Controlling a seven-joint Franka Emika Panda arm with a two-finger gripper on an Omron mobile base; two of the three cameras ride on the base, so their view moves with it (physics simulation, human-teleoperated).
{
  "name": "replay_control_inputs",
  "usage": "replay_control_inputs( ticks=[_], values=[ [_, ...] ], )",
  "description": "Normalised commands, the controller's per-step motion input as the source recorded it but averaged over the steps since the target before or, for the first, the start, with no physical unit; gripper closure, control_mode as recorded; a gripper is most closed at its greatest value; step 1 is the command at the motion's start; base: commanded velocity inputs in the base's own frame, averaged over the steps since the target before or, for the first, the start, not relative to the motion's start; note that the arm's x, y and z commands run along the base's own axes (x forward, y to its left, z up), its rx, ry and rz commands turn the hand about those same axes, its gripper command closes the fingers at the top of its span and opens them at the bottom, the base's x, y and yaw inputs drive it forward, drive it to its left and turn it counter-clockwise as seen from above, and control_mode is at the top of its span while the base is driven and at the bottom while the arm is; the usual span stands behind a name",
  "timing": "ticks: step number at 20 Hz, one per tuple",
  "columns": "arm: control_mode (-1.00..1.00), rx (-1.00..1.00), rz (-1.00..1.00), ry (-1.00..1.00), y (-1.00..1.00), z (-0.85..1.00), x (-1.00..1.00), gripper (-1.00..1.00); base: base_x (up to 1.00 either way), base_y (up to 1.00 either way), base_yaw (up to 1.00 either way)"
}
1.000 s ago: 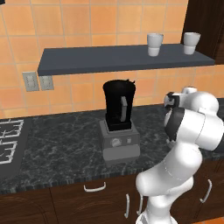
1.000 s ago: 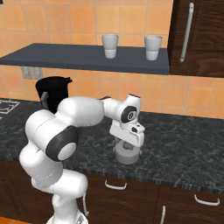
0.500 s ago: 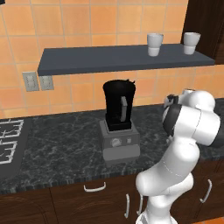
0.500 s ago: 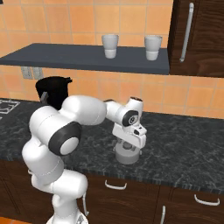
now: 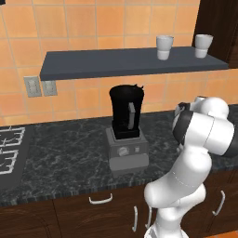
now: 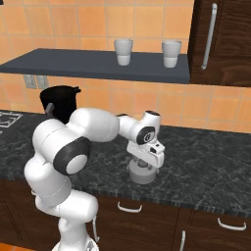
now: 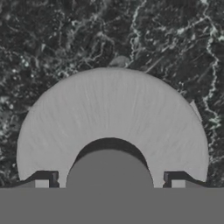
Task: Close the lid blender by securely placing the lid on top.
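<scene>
End effector (image 6: 142, 169) straddles lid (image 6: 142, 174) on tabletop (image 6: 206, 171), fingers apart.
Grip unconfirmed; blender (image 5: 126, 128), well aside, remains uncovered.

A kitchen: tiled wall (image 5: 93, 28), black stone counter (image 5: 69, 153), stove burners (image 5: 9, 148).

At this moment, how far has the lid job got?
Done: the gripper has been brought down over the lid, a fingertip on each side of its cap. In hand: the grasp; no firm grip shows yet. Left: lift the lid off the counter and seat it on the blender, whose jar is uncovered.
</scene>
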Motion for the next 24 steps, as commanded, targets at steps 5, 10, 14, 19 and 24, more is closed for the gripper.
replay_control_inputs(
  ticks=[5, 10, 14, 19, 24],
  values=[
    [-1.0, 0.0, 0.0, -0.02, 0.17, -0.29, -0.05, 1.0, 0.0, 0.0, 0.0],
    [-1.0, -0.01, 0.0, 0.0, 0.11, -0.06, -0.03, 1.0, 0.0, 0.0, 0.0],
    [-1.0, 0.0, -0.05, 0.0, 0.2, 0.0, 0.0, 1.0, 0.0, 0.0, 0.0],
    [-1.0, 0.0, -0.04, 0.0, 0.04, 0.34, -0.08, 1.0, 0.0, 0.0, 0.0],
    [-1.0, 0.0, -0.02, -0.03, 0.05, 0.99, -0.36, 1.0, 0.0, 0.0, 0.0]
  ],
)
